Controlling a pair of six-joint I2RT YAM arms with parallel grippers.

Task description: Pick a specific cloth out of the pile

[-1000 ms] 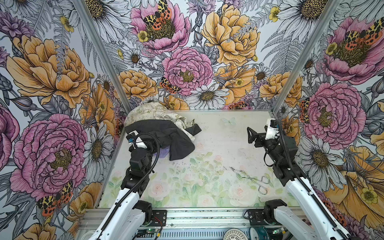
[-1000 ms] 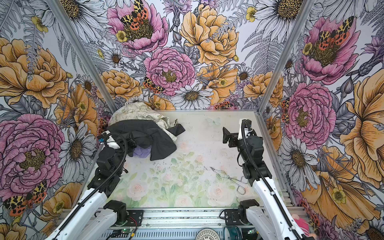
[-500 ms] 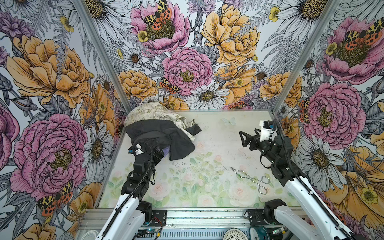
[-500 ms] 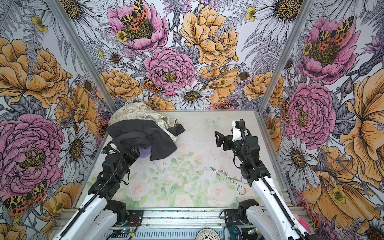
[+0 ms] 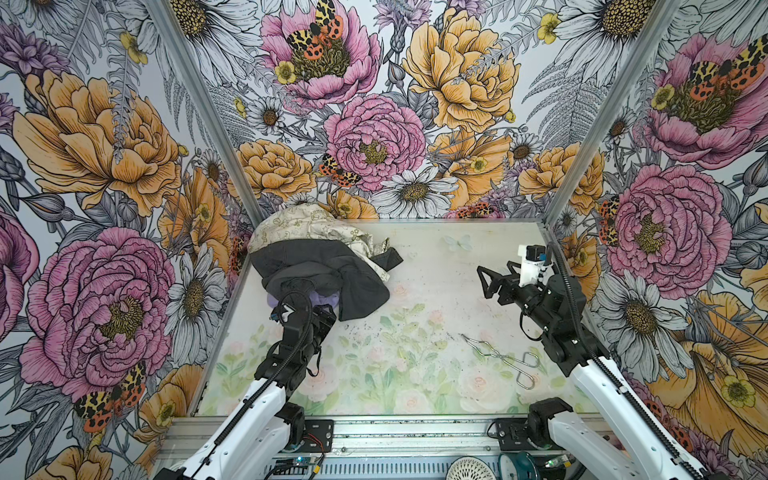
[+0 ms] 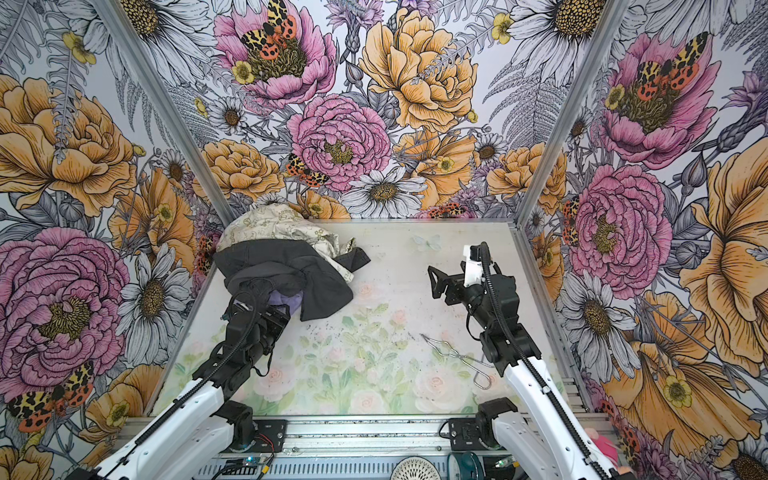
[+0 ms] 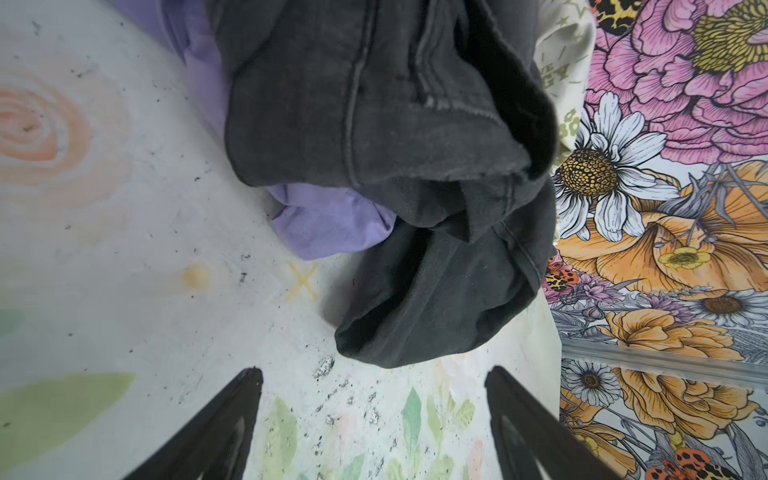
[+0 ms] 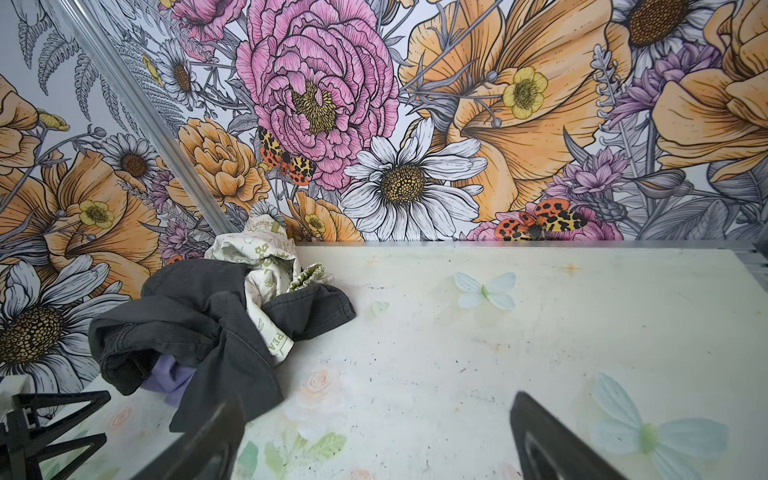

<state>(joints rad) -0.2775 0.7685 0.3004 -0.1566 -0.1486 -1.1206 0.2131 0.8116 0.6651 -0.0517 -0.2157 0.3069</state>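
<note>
Jaws on the left claw (image 7: 372, 372) stood apart over bare table (image 7: 124, 249), holding nothing. Just ahead of them lay the cloth (image 7: 328, 224), a lavender fold poking out from under the black garment (image 7: 395, 124). Most of it was buried, and a dark rolled end sat nearer the claw than the lavender did.

A second earlier this arm had hung higher over the near edge of the pile. Since then we had lowered it at the near side of the pile (image 5: 316, 257), so the reach looked nearly done and the grasp not yet begun. We judged the next move had to slip past the dark hem, or we would pinch the wrong fabric.

Behind the garment the cream cloth (image 5: 307, 224) filled the far corner. Across the table the right claw (image 5: 484, 282) hovered wide and empty, having leaned a little toward the middle, with tongs (image 5: 503, 357) lying near it.
</note>
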